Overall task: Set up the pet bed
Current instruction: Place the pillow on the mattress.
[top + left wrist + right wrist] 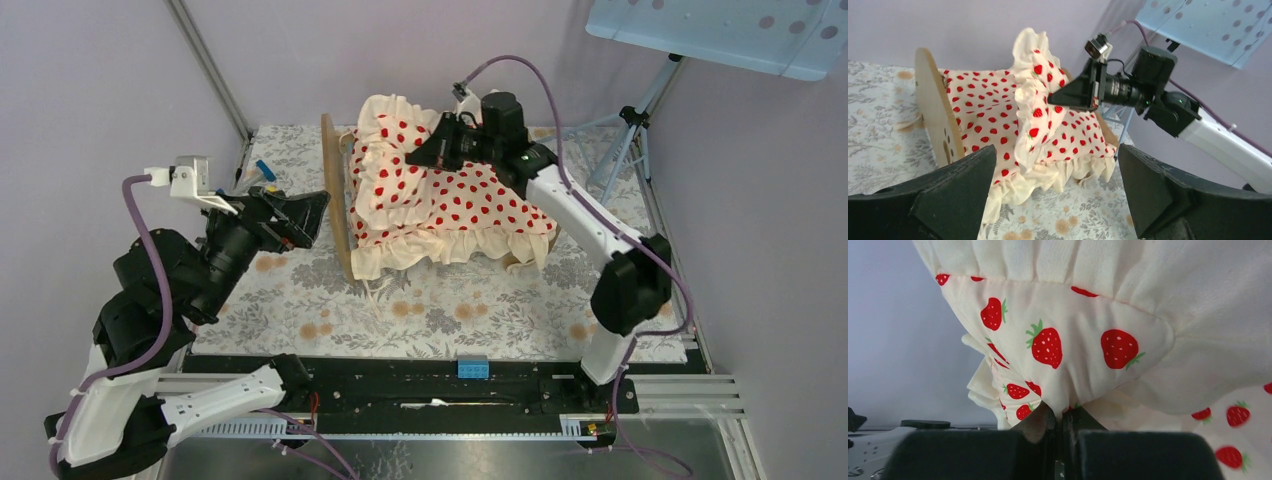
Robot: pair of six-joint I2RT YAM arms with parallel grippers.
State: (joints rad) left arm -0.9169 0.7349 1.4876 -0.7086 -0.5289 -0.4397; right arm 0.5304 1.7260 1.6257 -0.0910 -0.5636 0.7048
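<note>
Lilac walls close in a table point(450, 310) laid with a floral cloth. The pet bed point(335, 190) stands toward its far middle, with one rounded wooden end board showing on the left. A strawberry-print ruffled blanket point(470, 205) drapes over the rest of it.

The right pincer point(418, 155) is clenched on a fold of what looks like the small ruffled pillow point(1030, 85), holding it upright across the bedding. The left pincer point(318, 215) hangs released, jaws wide, to the left of the end board and apart from it.

The frame looks stiff and light, so it would probably slide or rock if nudged. The bare rim of an end board seems the surest place to hold it. The bedding is soft and limp and will sag from any single pinch, so it is best taken by a hem or ruffle.
</note>
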